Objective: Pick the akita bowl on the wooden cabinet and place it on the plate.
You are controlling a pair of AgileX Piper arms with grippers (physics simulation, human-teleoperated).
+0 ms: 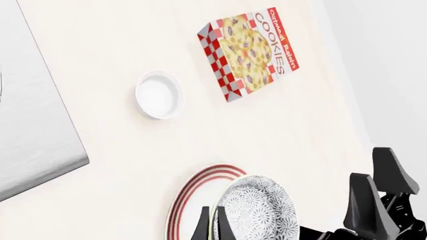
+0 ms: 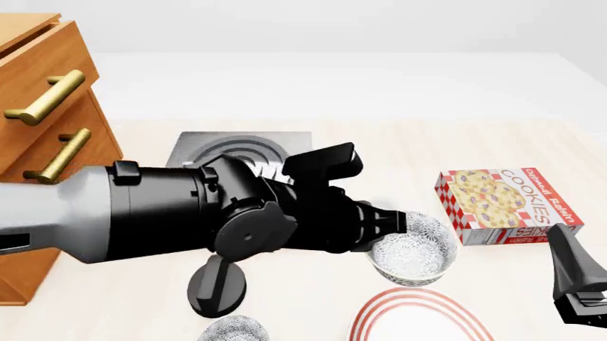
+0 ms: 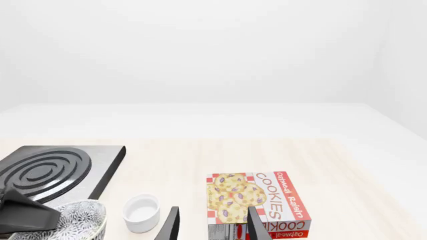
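The akita bowl point(image 2: 414, 254) hung above the plate point(image 2: 417, 318), its rim pinched by the left fingers point(image 1: 212, 226); that arm stretched low across the tabletop point(image 2: 399, 149). The right fingers point(image 3: 210, 225) stood parted, empty, near the cookie box point(image 3: 257, 200).

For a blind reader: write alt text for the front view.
The left gripper holds a patterned bowl above a red-ringed plate. A cookie box lies to the right, a wooden cabinet stands at left.
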